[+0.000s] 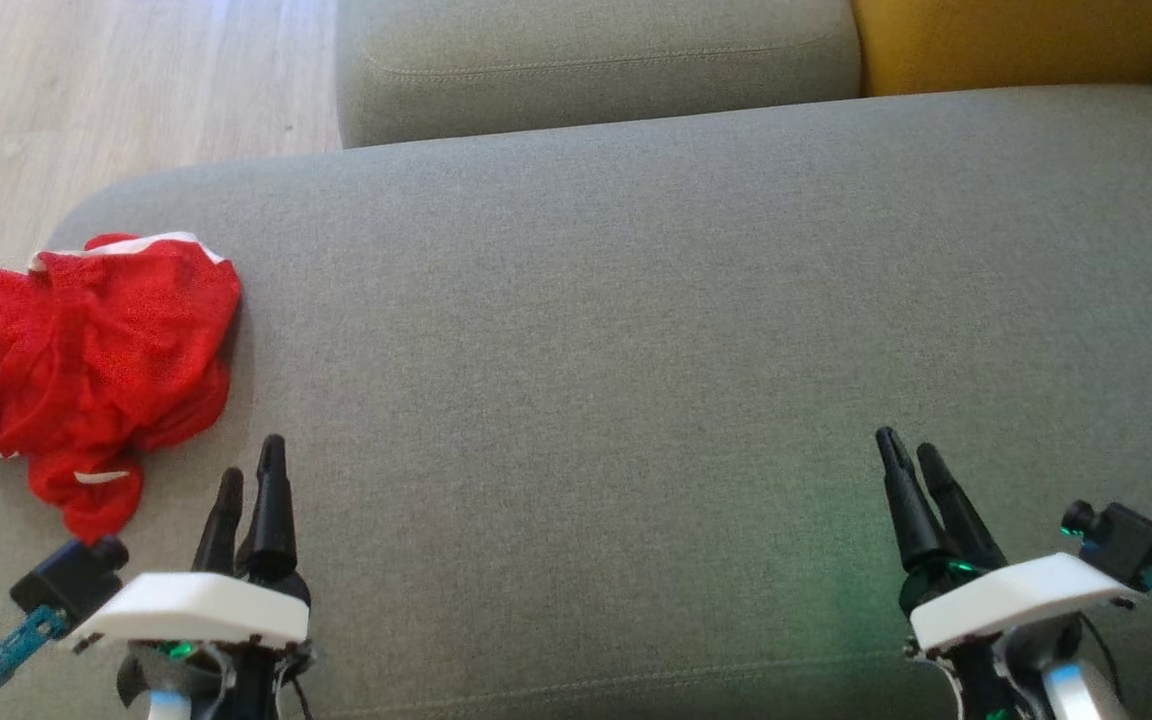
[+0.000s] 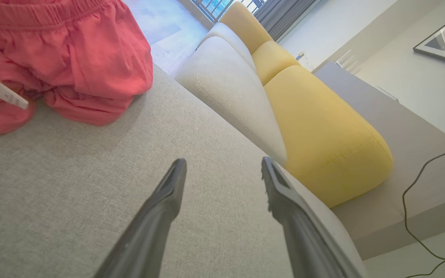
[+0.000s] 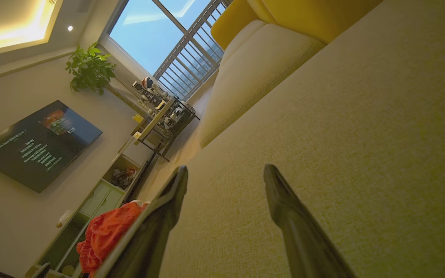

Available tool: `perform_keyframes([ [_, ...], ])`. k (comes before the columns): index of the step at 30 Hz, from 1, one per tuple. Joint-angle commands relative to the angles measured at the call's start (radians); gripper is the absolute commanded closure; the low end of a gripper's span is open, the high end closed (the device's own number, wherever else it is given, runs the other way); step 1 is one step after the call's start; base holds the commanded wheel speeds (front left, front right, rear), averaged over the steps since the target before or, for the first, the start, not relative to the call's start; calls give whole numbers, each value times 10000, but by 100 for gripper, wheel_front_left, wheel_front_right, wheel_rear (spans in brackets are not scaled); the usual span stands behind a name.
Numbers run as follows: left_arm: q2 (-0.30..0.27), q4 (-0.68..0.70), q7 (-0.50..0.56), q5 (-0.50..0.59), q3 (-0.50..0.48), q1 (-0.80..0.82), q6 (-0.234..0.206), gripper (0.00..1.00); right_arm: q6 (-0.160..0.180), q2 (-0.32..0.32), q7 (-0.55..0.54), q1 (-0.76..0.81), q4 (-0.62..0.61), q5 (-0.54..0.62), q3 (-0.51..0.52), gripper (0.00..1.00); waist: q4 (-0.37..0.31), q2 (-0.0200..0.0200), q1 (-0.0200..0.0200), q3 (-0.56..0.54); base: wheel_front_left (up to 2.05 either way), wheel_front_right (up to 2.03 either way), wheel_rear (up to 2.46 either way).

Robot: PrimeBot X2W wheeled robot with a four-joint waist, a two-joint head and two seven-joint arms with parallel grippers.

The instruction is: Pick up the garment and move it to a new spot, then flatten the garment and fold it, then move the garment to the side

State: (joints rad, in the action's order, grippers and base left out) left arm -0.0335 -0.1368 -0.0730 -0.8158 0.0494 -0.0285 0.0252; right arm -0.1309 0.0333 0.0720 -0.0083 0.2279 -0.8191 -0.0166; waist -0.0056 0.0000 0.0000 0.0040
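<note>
The garment (image 1: 86,370) is a red mesh piece with white trim, crumpled in a heap at the left edge of the grey cushion (image 1: 636,330). In the left wrist view the garment (image 2: 60,58) fills the upper left, a white tag showing on it. My left gripper (image 1: 251,480) hovers just right of and below the heap, open and empty; its fingers (image 2: 168,193) stand apart over bare fabric. My right gripper (image 1: 911,450) is open at the lower right, far from the garment. In the right wrist view the garment (image 3: 106,235) lies beyond the left finger.
A second grey cushion (image 1: 586,60) and a yellow cushion (image 1: 1016,40) lie beyond the seat. Wooden floor (image 1: 86,100) runs along the left. A cable (image 2: 419,200) hangs by the wall past the sofa. A shelf unit (image 3: 102,193) and wall screen (image 3: 37,146) stand across the room.
</note>
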Motion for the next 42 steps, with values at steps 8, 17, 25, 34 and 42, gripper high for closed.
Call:
perform_keyframes([
  [8, -188, 394, -345, 1195, -87, 393, -94, 0, 1, 107, 341, -564, -575, 1355, -568, 0, -39, 0, 0, 36, 0, 0, 0],
  [17, -199, 681, -638, 2514, 68, 427, -229, 0, 1, 119, 636, -670, -821, 2734, -843, 0, -89, 0, 0, 74, 0, 0, 0],
  [25, -219, 734, -872, 3485, 255, 385, -213, 0, 1, 129, 873, -719, -1088, 3829, -766, 0, -101, 0, 0, 96, 0, 0, 0],
  [34, -216, 704, -1106, 4363, 376, 315, -101, 0, 1, 138, 1109, -746, -1151, 4933, -520, 0, -104, 0, 0, 89, 0, 0, 0],
  [42, -218, 853, -1339, 5424, 470, 262, -99, 0, 1, 147, 1344, -760, -1169, 5920, -343, 0, -121, 0, 0, 104, 0, 0, 0],
])
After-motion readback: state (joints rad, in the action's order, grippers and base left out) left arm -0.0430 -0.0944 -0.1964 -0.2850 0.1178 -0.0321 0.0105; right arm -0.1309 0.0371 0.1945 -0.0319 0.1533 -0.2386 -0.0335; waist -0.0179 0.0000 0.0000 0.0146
